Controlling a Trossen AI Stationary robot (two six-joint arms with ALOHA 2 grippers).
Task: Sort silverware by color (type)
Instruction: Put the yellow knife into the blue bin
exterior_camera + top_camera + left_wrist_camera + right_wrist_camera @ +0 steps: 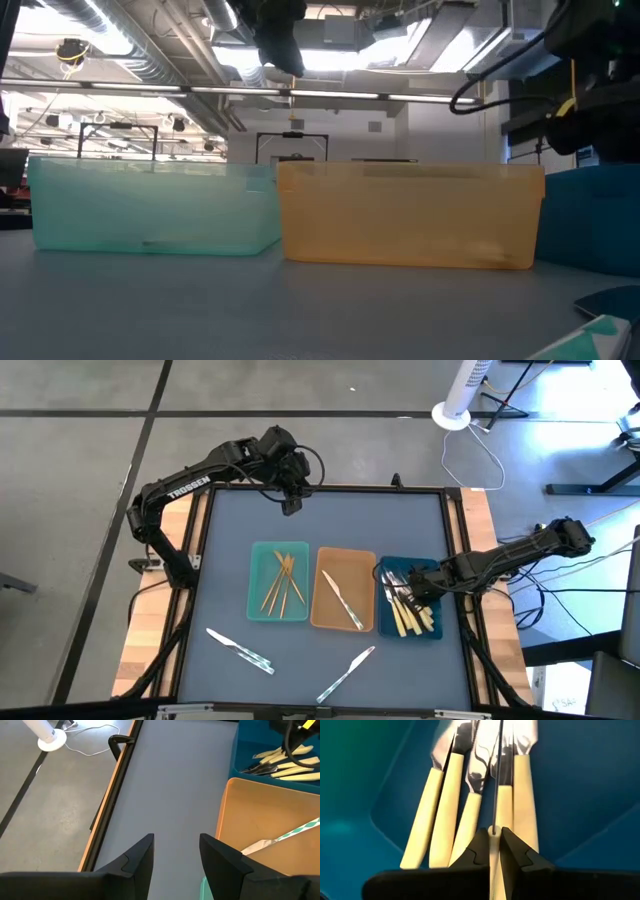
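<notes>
My right gripper [420,586] is low inside the dark-blue tray [432,628], shut on a yellow-handled utensil [496,795] above several others like it [445,800] lying on the tray floor. The teal tray [258,600] holds several slim gold utensils [283,582]. In the tan tray [325,615] lies one silver utensil [342,600]. Two more silver utensils [240,650] [345,672] lie flat on the mat near the near edge. My left gripper [290,502] hangs open over the mat's far part, touching nothing. My right gripper pinches the yellow handle [493,840] of one utensil between its two fingers [515,852]. The utensil stands on edge and runs straight out from the fingers, in line with them, over the other handles. Whether its far end rests in the tray, I cannot tell.
The three trays stand side by side in the middle of the blue-grey mat [330,520], teal, tan and dark-blue from left to right. The wooden table edge [480,510] frames the mat. Bare mat lies on the far side of the trays and between the two loose utensils.
</notes>
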